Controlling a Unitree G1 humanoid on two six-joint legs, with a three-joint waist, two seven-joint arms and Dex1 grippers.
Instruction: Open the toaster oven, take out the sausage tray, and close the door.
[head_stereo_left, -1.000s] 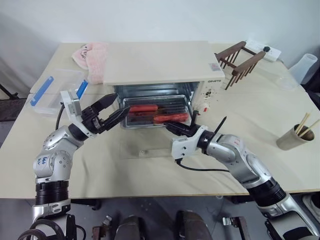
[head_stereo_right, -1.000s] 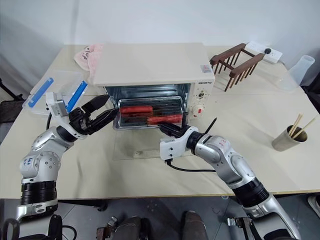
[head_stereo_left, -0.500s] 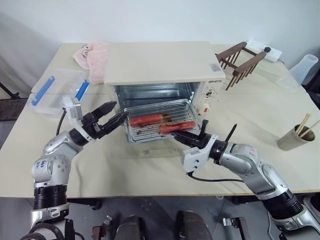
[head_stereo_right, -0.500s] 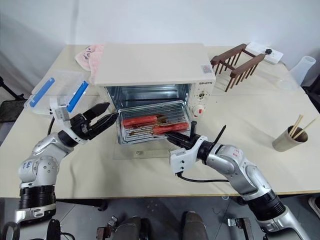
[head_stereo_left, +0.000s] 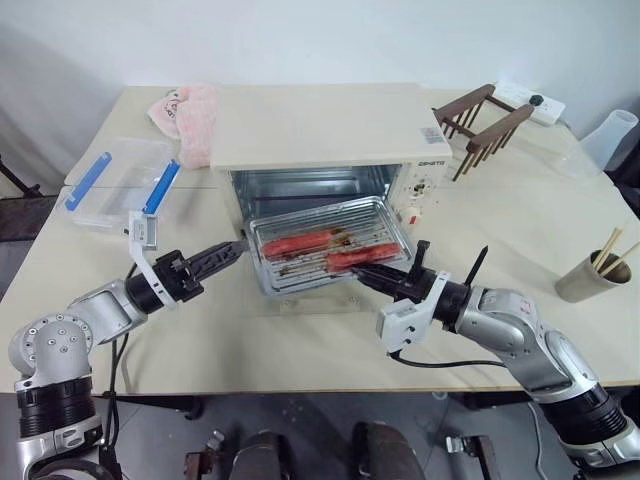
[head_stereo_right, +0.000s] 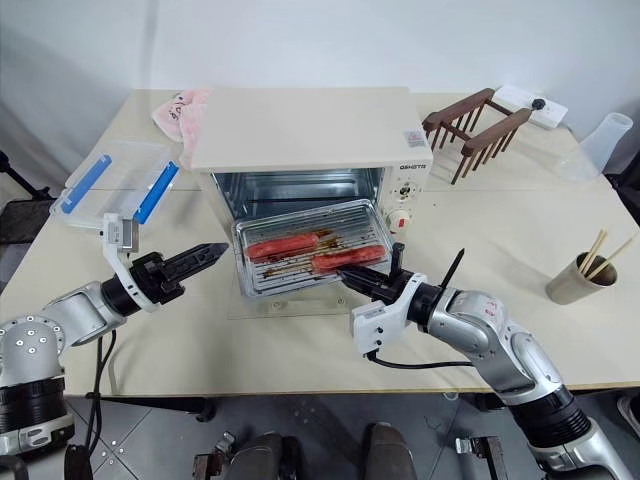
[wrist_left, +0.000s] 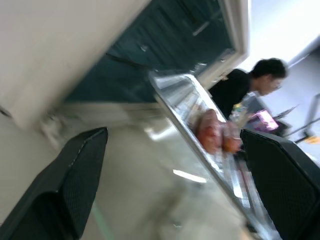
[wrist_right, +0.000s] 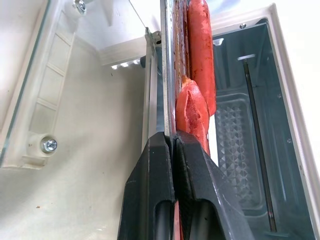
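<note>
The cream toaster oven (head_stereo_left: 330, 125) stands mid-table with its glass door (head_stereo_left: 310, 303) folded down flat on the table. The silvery sausage tray (head_stereo_left: 262, 280) juts out of the oven mouth over the door, tilted, with two red sausages (head_stereo_left: 300, 243) on it. My right gripper (head_stereo_left: 362, 281) is shut on the tray's front right rim; the right wrist view has its fingers (wrist_right: 150, 200) clamped on the thin metal edge beside the sausages (wrist_right: 200, 50). My left gripper (head_stereo_left: 232, 252) is open, level, just off the tray's left side; the tray's rim (wrist_left: 175, 107) lies ahead between its spread fingers (wrist_left: 75, 185).
A clear plastic box with blue clips (head_stereo_left: 110, 180) and a pink cloth (head_stereo_left: 185, 115) lie at the back left. At the right are a wooden rack (head_stereo_left: 480, 120), a power strip (head_stereo_left: 530, 100), a clear jug (head_stereo_left: 610, 135) and a cup of chopsticks (head_stereo_left: 590, 272). A person (wrist_left: 250, 85) is off to the side of the table.
The right gripper has drawn the tray further out of the oven toward me. The left gripper has rolled over and sunk lower, its tips staying by the tray's left side.
</note>
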